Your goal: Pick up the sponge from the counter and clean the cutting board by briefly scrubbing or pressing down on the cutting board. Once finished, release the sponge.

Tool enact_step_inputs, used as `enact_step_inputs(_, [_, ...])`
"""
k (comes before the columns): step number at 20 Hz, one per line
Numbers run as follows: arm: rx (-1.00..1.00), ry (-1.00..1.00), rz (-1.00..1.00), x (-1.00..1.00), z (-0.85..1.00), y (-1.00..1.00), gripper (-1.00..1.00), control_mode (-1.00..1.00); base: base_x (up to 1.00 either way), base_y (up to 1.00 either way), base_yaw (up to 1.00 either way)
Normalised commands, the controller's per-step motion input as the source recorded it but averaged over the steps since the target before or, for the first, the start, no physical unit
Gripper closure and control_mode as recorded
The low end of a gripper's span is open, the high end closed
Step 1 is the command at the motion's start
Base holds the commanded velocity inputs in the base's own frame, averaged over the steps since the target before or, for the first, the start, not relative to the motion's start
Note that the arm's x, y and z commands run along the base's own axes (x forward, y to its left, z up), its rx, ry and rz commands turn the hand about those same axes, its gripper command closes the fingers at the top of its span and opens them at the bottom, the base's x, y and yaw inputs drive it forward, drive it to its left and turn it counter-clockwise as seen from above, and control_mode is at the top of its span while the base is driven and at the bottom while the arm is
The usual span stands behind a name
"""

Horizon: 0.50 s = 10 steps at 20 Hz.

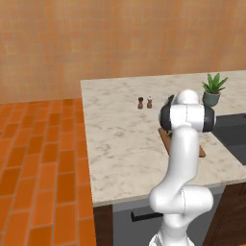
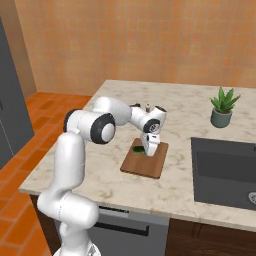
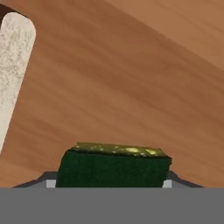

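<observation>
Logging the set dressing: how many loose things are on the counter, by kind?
Shakers: 2
Potted plant: 1
Cutting board: 1
Sponge: 1
Total: 5

Dark green and yellow sponge, reddish-brown wood-grained cutting board, beige-white marbled counter.

The arm was glossy white, built of rounded tubular links, with black bands at its joints. Its wrist was a stubby white cylinder ending in a white hand block
</observation>
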Motion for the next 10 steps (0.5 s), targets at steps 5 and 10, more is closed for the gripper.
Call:
enact_step_inputs(5, [0.0,-0.27,0.0,-1.0,-0.45,-0.55,1.0,-1.0,0.0,0.0,0.0])
enact_step_inputs(10, [0.05,-0.1,-0.03,-0.58,-0.31,-0.88,1.0,-1.0,0.0,0.0,0.0])
